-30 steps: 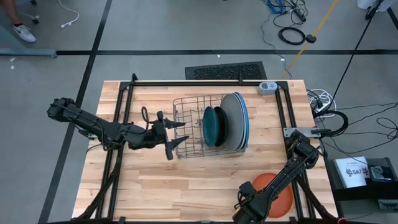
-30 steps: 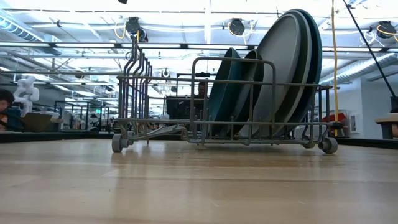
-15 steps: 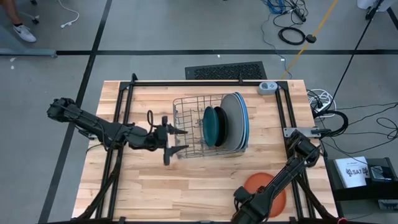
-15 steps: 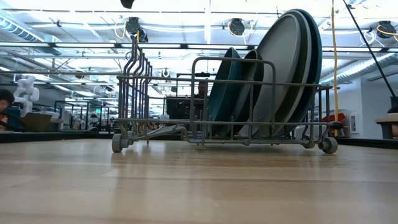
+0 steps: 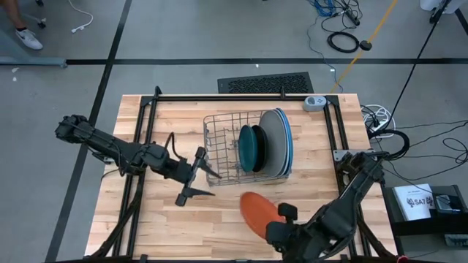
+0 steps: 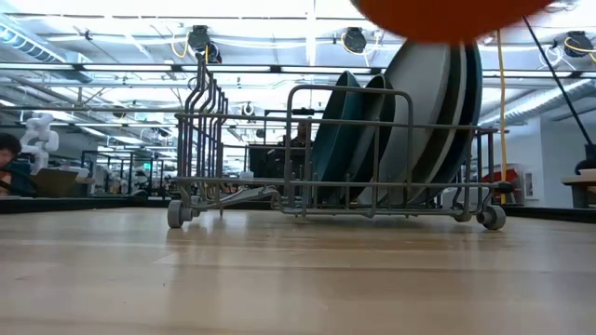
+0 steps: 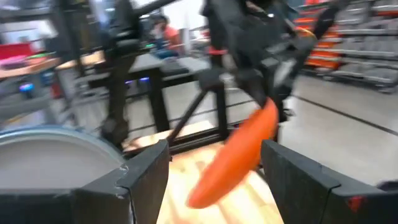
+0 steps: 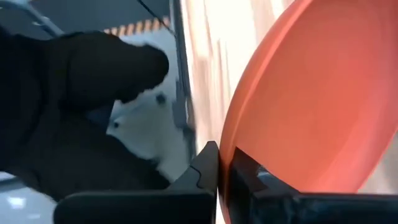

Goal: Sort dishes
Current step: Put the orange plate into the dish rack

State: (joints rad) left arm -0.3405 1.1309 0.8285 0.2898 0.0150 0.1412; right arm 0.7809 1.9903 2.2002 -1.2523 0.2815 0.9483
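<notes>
An orange plate [image 5: 256,210] hangs above the table's near middle with my right gripper [image 5: 281,222] shut on it. It also shows in the low view at the top [image 6: 447,17] and in the left wrist view [image 7: 239,155]. In the wire dish rack [image 5: 219,150] a dark teal plate [image 5: 247,148], a black plate [image 5: 261,150] and a grey plate [image 5: 272,139] stand on edge, with blue plates [image 5: 287,142] behind the grey one. My left gripper [image 5: 205,179] stands open at the rack's left near corner, pointing level toward the orange plate, and touches nothing. My right gripper pinches the orange plate's rim [image 8: 235,142] between its two fingers [image 8: 208,167], one on each face. The fingers come from the table's near right side, slanting down. The plate is lifted clear of the table, tilted, and reaches from the fingers toward the table's middle.
Black frame rails [image 5: 142,146] run along the table's left and right sides [image 5: 338,139]. A small white device [image 5: 314,103] sits at the far right corner. Bare wood [image 5: 183,226] lies at the near left. Cables lie on the floor beyond the table.
My right gripper has taken hold of the orange plate, which lay flat at the near right corner. It has risen and gone toward the table's middle, and the plate now hangs tilted, clear of the table. My left gripper has rolled about its own axis and stayed open.
</notes>
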